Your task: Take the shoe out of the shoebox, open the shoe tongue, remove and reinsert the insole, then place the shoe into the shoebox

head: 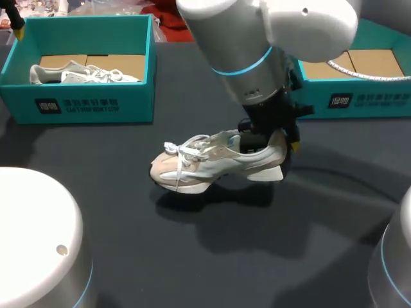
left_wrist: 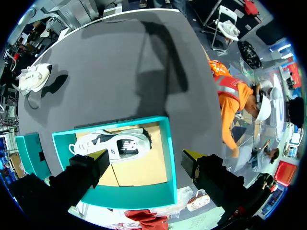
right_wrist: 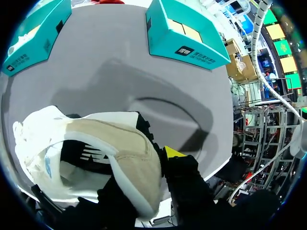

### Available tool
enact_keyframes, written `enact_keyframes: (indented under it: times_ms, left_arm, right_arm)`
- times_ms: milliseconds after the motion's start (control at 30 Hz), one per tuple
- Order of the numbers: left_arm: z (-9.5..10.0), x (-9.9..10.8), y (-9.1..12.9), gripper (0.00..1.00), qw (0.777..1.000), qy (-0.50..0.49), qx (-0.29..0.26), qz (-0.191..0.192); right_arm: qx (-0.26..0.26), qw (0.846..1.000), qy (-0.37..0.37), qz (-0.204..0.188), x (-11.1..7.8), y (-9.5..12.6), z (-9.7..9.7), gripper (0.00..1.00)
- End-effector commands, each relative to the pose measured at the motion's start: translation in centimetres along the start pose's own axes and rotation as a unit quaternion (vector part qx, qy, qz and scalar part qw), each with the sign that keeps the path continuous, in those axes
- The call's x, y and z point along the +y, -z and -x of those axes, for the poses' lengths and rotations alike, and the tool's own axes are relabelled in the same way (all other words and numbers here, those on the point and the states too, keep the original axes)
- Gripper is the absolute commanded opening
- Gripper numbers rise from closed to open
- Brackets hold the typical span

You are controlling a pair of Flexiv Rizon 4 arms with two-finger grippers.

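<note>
A white and beige shoe (head: 215, 160) hangs a little above the dark table, toe to the left. My right gripper (head: 281, 138) is shut on its heel collar. The right wrist view shows the heel (right_wrist: 129, 158) close up, one yellow fingertip (right_wrist: 172, 153) pressed on its outside and the other finger hidden inside the shoe. A second shoe (head: 83, 74) lies in the teal shoebox (head: 77, 106) at the back left. My left gripper (left_wrist: 144, 158) hovers open above that shoebox (left_wrist: 170, 158) and its shoe (left_wrist: 112, 143), touching neither.
A second teal shoebox (head: 359, 96) with a cardboard floor stands at the back right, behind my right arm. My arms' white bases (head: 32, 237) fill the near corners. Dark table lies in front of the held shoe.
</note>
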State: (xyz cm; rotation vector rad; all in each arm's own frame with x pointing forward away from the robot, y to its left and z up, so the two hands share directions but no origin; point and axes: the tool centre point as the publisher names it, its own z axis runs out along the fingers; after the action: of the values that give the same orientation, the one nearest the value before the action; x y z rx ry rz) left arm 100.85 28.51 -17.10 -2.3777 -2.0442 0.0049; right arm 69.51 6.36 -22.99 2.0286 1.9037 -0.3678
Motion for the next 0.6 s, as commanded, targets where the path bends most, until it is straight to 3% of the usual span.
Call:
enact_keyframes:
  times_ms: [33,267,367,600]
  left_arm:
    - [-0.1,0.0,0.0,1.0,1.0,-0.001,0.001,0.0]
    - [-0.1,0.0,0.0,1.0,1.0,-0.001,0.001,0.0]
    - [-0.1,0.0,0.0,1.0,1.0,-0.001,0.001,0.0]
    - [-0.1,0.0,0.0,1.0,1.0,-0.001,0.001,0.0]
  right_arm:
    - [0.001,1.0,0.0,0.0,0.1,0.2,0.1,0.0]
    - [0.001,1.0,0.0,0.0,0.1,0.2,0.1,0.0]
    - [0.009,1.0,0.004,-0.013,-1.5,-1.4,-2.6,0.0]
    - [0.017,0.999,0.018,-0.029,-3.6,-3.2,-6.1,0.0]
